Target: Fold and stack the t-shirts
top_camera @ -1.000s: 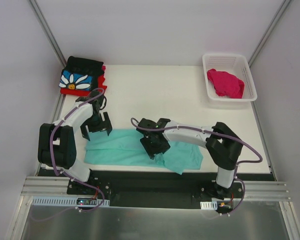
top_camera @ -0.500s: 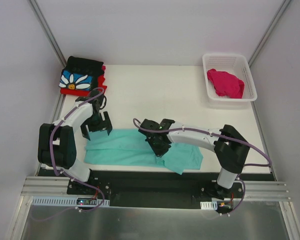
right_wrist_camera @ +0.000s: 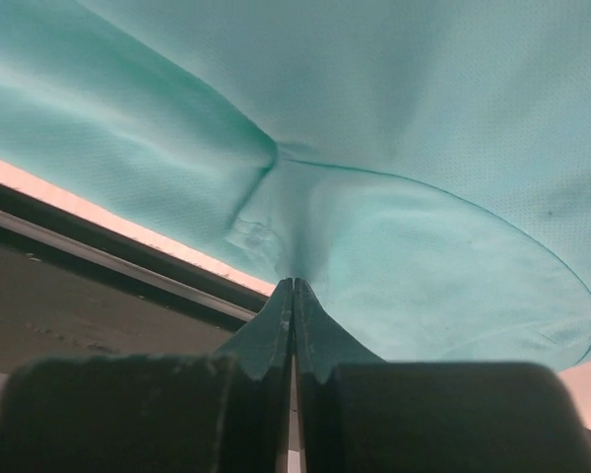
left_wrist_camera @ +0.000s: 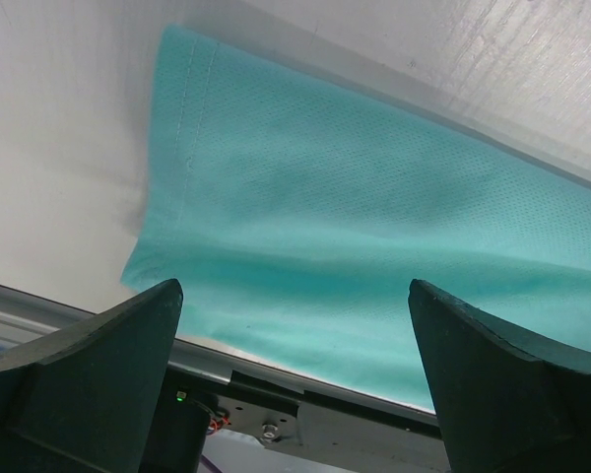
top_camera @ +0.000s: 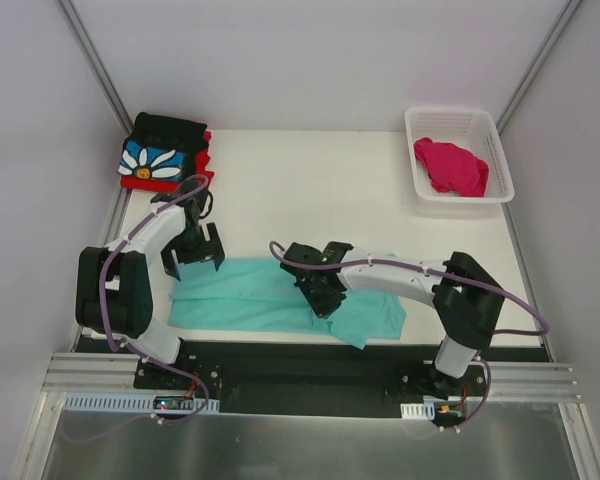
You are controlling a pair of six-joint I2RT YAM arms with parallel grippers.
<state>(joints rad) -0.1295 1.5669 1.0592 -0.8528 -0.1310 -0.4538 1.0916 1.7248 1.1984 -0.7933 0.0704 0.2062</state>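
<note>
Our right end effector (right_wrist_camera: 293, 286) pinches the mint-teal t-shirt (top_camera: 235, 295), stretched along the table's (top_camera: 310, 190) near edge, apparently mid-length; our left end effector (top_camera: 197, 250) hangs wide open.

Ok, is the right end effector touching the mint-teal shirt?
Touching. The right wrist view shows the right end effector closed on a puckered fold of the mint-teal shirt.

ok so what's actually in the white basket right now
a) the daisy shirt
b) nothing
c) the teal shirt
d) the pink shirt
d: the pink shirt lies bunched inside the white basket, while the teal shirt is spread out well outside it and the daisy shirt sits at the far left corner.
</note>
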